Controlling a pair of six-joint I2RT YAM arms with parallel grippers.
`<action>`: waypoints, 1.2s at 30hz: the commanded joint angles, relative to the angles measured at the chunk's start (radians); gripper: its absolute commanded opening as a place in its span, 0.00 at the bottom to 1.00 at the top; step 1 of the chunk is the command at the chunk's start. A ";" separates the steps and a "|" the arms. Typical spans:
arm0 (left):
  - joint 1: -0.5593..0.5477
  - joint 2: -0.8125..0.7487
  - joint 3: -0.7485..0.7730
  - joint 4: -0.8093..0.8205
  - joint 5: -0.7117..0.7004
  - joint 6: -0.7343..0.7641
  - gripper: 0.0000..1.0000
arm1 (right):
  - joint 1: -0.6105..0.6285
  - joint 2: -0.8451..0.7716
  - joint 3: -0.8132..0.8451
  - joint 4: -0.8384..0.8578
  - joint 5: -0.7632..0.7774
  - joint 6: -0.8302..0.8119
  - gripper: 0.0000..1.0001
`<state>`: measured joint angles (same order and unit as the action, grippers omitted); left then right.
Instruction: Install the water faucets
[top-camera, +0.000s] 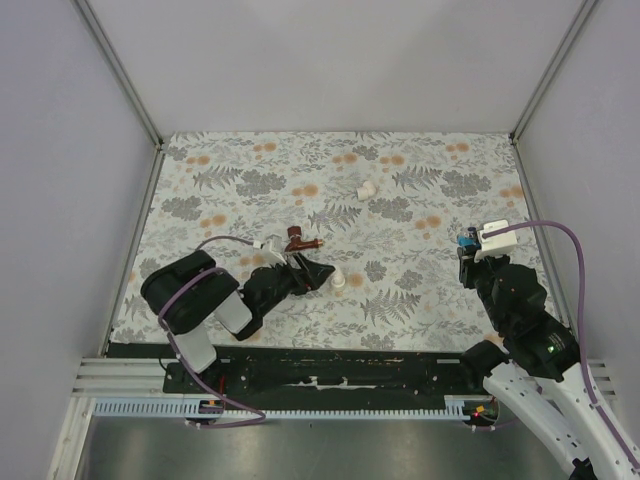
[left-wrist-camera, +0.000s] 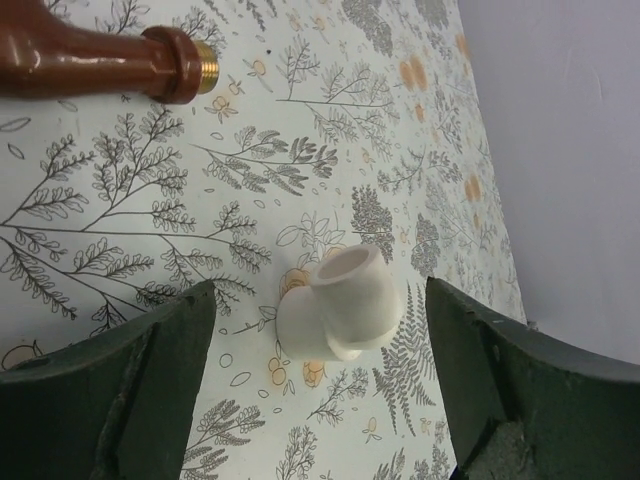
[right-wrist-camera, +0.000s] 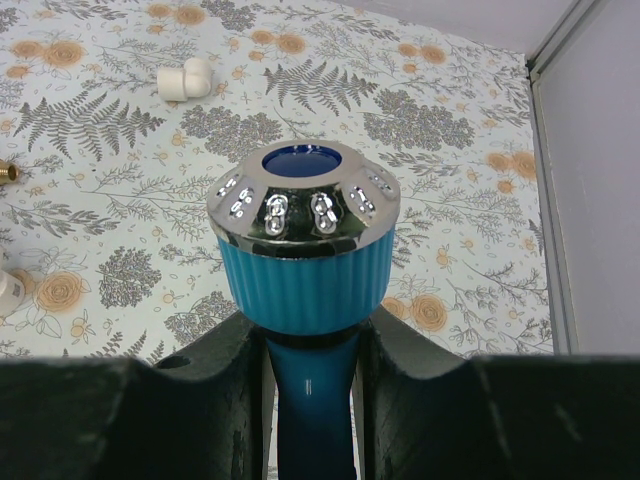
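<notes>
Counting across the flower-patterned table, two faucets and two white fittings show, along with two grippers. The red-brown faucet lies on its side on the table left of centre, just beyond the left gripper. In the left wrist view its brass threaded end shows, and it touches neither finger. That gripper's two fingers stand spread wide, low over the table, holding nothing. The near white fitting, a stubby elbow piece with one open mouth showing, lies on the table between the fingers, apart from both.

The blue faucet is pinched by the right gripper over the right side of the table. One finger presses its blue neck from either side, and its ribbed blue knob with a chrome cap stands past the fingertips. The far white fitting, also an elbow, lies alone toward the back of the table, well apart from both grippers and both faucets.
</notes>
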<state>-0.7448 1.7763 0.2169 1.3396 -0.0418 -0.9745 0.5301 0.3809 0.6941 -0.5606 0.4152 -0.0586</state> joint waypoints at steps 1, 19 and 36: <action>0.028 -0.145 -0.005 0.097 0.063 0.147 0.89 | -0.001 -0.007 -0.007 0.056 -0.006 -0.017 0.00; 0.044 -0.752 0.616 -1.608 0.065 0.885 0.98 | 0.001 0.006 -0.007 0.064 -0.027 -0.018 0.00; -0.039 -0.463 0.975 -1.938 0.355 1.492 0.94 | -0.001 0.012 -0.007 0.091 -0.067 -0.024 0.00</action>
<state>-0.7319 1.2415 1.1164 -0.5213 0.2745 0.2729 0.5301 0.3935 0.6868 -0.5301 0.3622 -0.0673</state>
